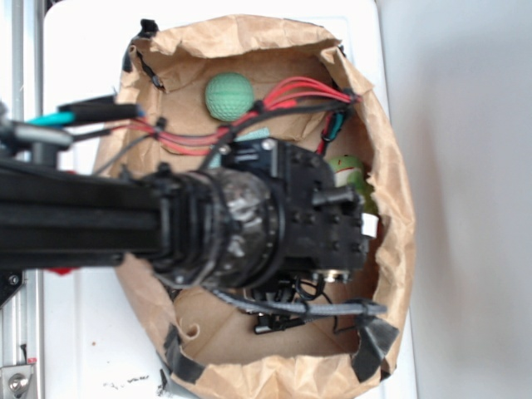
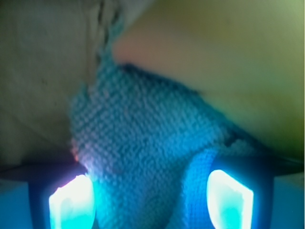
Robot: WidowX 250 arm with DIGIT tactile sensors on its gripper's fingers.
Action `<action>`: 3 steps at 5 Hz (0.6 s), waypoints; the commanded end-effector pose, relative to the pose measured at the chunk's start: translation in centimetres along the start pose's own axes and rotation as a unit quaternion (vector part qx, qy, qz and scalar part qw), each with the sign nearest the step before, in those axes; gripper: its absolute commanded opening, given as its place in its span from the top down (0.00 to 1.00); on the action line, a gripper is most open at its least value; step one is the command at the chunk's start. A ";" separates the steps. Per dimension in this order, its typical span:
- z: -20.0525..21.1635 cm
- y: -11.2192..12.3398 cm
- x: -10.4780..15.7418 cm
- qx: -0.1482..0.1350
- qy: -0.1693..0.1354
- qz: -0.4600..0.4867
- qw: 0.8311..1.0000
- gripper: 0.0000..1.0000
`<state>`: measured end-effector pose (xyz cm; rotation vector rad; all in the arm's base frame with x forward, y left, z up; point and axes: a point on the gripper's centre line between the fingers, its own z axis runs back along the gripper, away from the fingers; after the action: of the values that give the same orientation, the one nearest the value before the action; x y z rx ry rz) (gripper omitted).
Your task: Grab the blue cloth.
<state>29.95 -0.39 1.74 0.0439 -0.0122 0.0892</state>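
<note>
**Gripper down over the cloth inside the bag**

Exterior view, left to right:
- The black arm [image 1: 83, 212] enters from the left edge and reaches over the paper bag [image 1: 391, 183], which lies open on a white surface [image 1: 83, 50].
- Red and black cables [image 1: 274, 104] run from the left side across the top of the wrist housing.
- A green dimpled ball [image 1: 229, 96] sits in the upper part of the bag, just above the cables.
- A small patch of the cloth [image 1: 256, 134] shows just below the ball, at the upper edge of the housing; the rest is hidden under the arm.
- A green and white object [image 1: 349, 173] lies just right of the housing, partly covered; its identity cannot be told.
- Black tape [image 1: 374, 341] marks the lower right rim of the bag.

Wrist view, left to right:
- The cloth [image 2: 143, 143] fills the centre of the frame, fuzzy, against the brown bag wall [image 2: 38, 71].
- The gripper [image 2: 152, 198] stands spread, one finger [image 2: 71, 202] at the left, the other at the right, with cloth lying between them. Whether the fingers press on the cloth cannot be told.
</note>
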 end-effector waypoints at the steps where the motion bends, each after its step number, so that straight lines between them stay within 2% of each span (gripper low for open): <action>1: 0.2 -0.1 0.7 0.014 -0.024 0.007 1.000 1.00; 3: 0.4 -0.2 0.4 0.017 -0.026 -0.008 0.999 1.00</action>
<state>29.86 -0.65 1.78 0.0698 -0.0219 0.0859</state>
